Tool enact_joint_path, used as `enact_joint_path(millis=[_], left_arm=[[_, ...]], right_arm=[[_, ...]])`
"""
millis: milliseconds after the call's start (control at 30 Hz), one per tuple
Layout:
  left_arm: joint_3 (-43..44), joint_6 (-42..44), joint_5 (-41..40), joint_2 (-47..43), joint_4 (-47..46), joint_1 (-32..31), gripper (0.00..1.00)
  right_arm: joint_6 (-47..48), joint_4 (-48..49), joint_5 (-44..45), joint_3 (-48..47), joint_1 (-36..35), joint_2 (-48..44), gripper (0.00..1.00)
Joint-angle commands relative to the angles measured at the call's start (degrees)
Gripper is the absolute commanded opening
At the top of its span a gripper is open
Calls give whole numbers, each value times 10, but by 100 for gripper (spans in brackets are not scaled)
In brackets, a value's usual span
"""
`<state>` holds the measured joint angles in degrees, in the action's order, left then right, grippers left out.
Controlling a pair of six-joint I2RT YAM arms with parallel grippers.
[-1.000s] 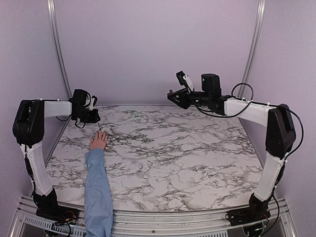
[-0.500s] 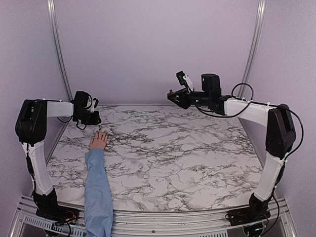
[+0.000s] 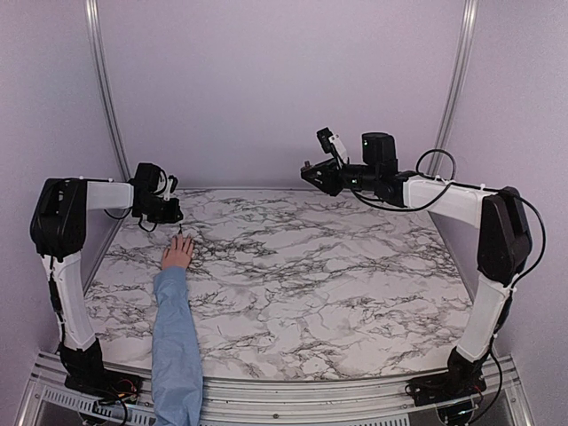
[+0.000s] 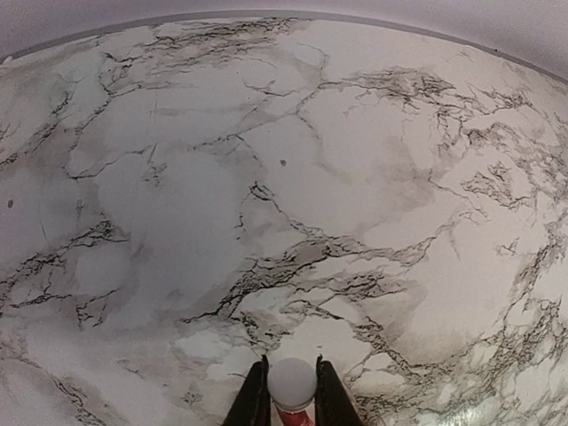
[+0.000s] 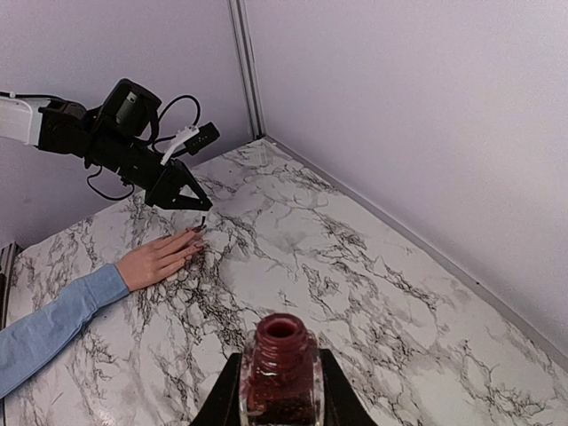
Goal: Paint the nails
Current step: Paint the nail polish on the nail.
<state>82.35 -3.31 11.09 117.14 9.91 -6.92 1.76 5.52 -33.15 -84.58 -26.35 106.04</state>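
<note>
So the left gripper point(image 3: 169, 213) has crept a little further along the back-left of the table point(image 3: 337, 275) over the last second, toward the person's hand point(image 3: 177, 253). The right arm hasn't budged at all.

The left one is pinched tight on the brush point(image 5: 202, 213), gripping its white cap. From the other arm's camera the tip points down right over the fingertips. It looks super close to them, but I can't tell if it's actually touching.

The hand lies flat on the marble, palm down, blue sleeve point(image 3: 175, 337) running back to the near edge. The nails point(image 5: 197, 229) are at the far end of the fingers, just under that brush. They're honestly too tiny to say which have polish on them.

The right gripper point(image 3: 311, 172) is clamped around the open bottle point(image 5: 281, 364), sparkly red stuff, held up in the air well away from the hand.

My guess is that little shift is it lining up on the next nail.
</note>
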Motion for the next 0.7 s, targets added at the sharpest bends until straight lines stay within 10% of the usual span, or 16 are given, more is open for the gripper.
enact_joint_path(millis=[0, 667], left_arm=[[16, -1, 7, 16, 12, -2, 0], [52, 1, -2, 35, 13, -1, 0]], right_arm=[[5, 5, -1, -18, 6, -6, 0], [8, -1, 0, -20, 7, -9, 0]])
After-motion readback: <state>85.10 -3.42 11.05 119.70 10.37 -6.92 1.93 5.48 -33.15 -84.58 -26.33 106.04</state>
